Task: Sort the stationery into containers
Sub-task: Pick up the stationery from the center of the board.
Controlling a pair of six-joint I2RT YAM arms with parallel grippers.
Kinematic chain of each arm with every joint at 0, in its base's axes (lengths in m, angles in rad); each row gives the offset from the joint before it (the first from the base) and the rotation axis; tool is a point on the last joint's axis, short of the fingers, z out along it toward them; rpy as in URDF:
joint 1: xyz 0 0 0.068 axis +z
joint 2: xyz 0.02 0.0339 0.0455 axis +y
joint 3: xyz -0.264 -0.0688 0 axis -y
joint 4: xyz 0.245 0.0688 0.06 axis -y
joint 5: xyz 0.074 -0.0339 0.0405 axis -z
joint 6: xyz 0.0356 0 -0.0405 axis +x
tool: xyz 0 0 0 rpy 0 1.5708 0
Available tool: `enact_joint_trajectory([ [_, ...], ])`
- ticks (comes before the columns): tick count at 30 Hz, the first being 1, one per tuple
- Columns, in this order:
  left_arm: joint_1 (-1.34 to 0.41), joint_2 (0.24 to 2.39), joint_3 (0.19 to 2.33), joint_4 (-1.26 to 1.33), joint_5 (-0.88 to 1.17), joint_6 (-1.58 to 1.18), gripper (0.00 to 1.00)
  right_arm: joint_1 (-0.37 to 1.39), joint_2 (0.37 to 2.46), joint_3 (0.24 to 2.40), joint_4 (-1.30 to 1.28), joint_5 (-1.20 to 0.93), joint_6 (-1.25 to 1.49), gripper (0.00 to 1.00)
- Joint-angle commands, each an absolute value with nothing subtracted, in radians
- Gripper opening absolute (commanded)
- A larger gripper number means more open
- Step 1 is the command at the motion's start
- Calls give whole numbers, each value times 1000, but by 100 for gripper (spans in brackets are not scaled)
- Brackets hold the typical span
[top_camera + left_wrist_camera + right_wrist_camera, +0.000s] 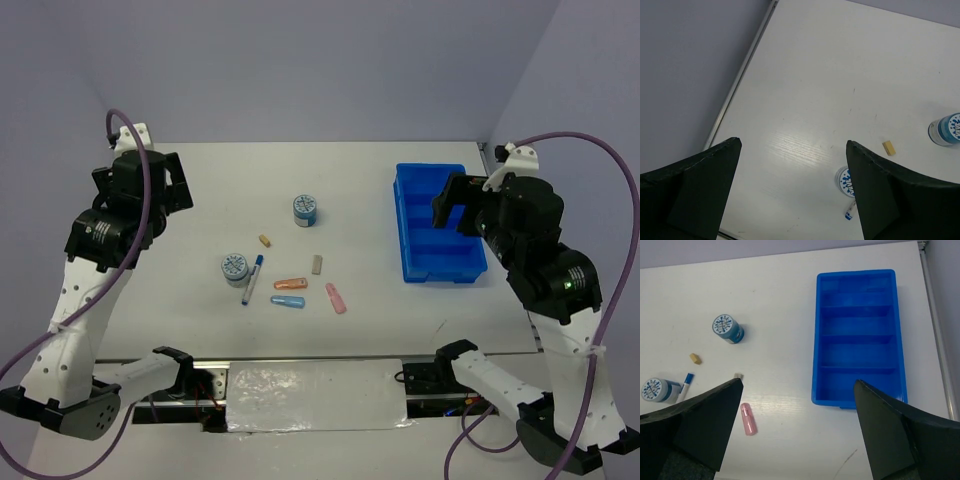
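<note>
The left hand [792, 150] hangs over the far left part of the worktop [200, 330], jaws spread wide and holding nothing, well apart from every item. All the stationery lies loose around the middle of the worktop.

The nearer roll [236, 267] stands just beside the pen [252, 280], possibly touching it. A hand closing on either could knock the other away. The tan stub [265, 240] is tiny and low, so fingers may skid over it or flick it off. The orange capsule [291, 284] and blue capsule [288, 301] lie close together, and a wide grip may catch both.

The second roll [305, 209] could tip and roll if pinched off-centre. The grey stub [317, 264] and pink capsule [335, 298] carry the same slipping risk.

The tray [445, 273] sits toward the right edge with its compartments bare. It is probably light, so a bump would shift it. The right hand [799, 385] hovers near it, fully open and empty.
</note>
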State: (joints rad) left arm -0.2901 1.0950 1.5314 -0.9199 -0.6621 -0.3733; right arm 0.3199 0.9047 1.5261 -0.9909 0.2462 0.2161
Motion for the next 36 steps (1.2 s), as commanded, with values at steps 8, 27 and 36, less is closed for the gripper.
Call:
enact_joint_trajectory([
  [8,-295,1032,1468,-899,-670,-414,99,322,997,1470,-814,-136,207,100],
  [27,-293,951,1367,-991,-551,-515,99,721,2250,2315,-787,344,249,100],
  [36,-301,969,1342,-991,-551,-494,99,719,2292,2152,-710,367,187,100],
])
